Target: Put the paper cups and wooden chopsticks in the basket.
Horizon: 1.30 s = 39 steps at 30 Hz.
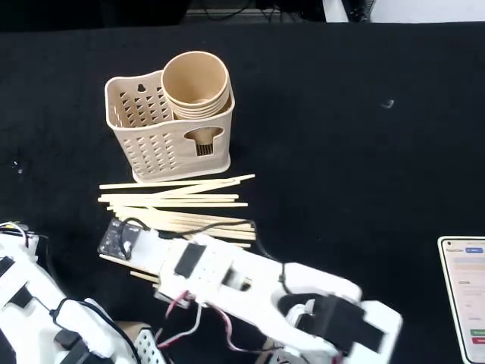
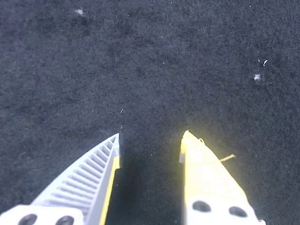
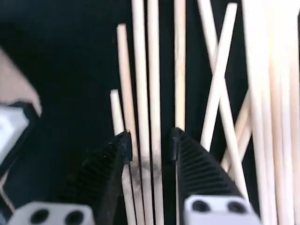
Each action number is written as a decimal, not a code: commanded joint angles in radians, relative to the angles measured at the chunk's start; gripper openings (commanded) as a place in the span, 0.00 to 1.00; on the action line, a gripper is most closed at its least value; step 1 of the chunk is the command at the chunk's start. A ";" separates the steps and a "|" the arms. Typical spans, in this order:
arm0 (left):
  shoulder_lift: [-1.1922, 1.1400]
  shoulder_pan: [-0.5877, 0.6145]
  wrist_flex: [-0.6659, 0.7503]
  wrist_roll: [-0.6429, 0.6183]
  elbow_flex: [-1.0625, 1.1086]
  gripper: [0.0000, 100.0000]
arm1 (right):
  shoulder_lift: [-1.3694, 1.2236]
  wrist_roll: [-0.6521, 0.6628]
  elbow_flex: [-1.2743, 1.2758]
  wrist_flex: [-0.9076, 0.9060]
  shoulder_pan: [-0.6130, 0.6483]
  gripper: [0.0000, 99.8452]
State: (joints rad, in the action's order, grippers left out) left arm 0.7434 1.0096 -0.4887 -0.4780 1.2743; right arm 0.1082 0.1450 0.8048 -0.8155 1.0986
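1. Covering the whole work area, the black table (image 1: 364,152) carries all the things.
2. One white arm (image 1: 227,277) lies low across the near part of the table, with its front end over the chopsticks (image 1: 182,199).
3. The right gripper (image 3: 150,136) is down at the pile. Its jaws are narrow but not closed, with two chopsticks lying between them.
4. The left gripper (image 2: 151,135) stands over bare black cloth, its jaws apart and holding nothing.
5. The basket (image 1: 151,144) stands upright, just behind the chopsticks.
6. The stacked paper cups (image 1: 195,80) sit in the right part of the basket.
7. The chopsticks lie flat on the table, mostly parallel, a few crossed.
8. A phone (image 1: 464,292) lies at the table's right edge.
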 commanded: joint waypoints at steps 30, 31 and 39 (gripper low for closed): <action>0.003 0.001 0.012 -0.008 -0.051 0.21 | 0.415 -0.006 -0.143 -0.097 -0.212 0.01; 0.003 0.001 0.012 -0.008 -0.051 0.21 | 0.437 -0.006 -0.143 -0.074 -0.239 0.01; 0.003 -0.027 0.017 -0.006 -0.036 0.21 | 0.593 -0.005 -0.300 -0.028 -0.334 0.01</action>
State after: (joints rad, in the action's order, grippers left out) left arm 0.7434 1.0096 -0.4887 -0.4780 1.2743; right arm 0.6191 0.1435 0.6314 -0.8677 0.7856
